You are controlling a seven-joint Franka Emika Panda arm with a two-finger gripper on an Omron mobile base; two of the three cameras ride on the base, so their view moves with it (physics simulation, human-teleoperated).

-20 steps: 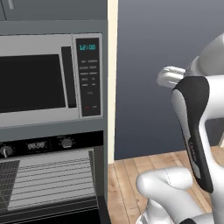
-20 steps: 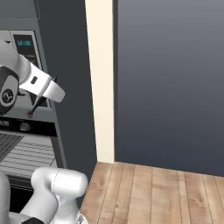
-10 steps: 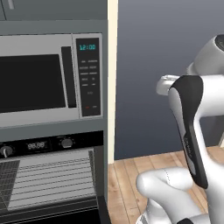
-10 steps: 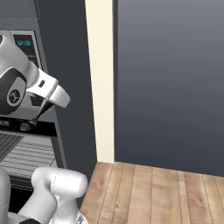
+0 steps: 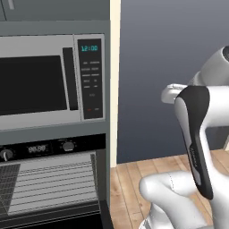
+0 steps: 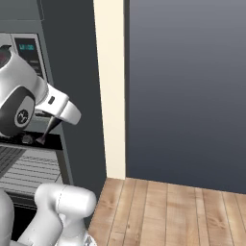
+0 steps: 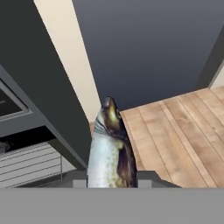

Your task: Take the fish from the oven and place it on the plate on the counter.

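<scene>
Two fingertips of the gripper point(image 7: 110, 180) pinch the fish point(image 7: 109, 151) narrowly, carried in the air beside the oven point(image 5: 49, 183). Compared with a second ago the hand has swung rightward away from its open cavity, whose wire racks look bare; the plate remains to be reached.

The microwave point(image 5: 49, 85) sits directly above the oven point(image 5: 49, 179), whose wire racks point(image 5: 53, 181) lie inside the open cavity below the knobs point(image 5: 68, 145). At three o'clock of both runs the pale upright panel point(image 5: 115, 80), then the wall point(image 5: 170, 67) with the wood floor point(image 6: 173, 211) before it. In the hand view the fish point(image 7: 109, 151) stands between the finger tips point(image 7: 79, 178), head towards twelve o'clock, the oven at nine o'clock of it.
</scene>
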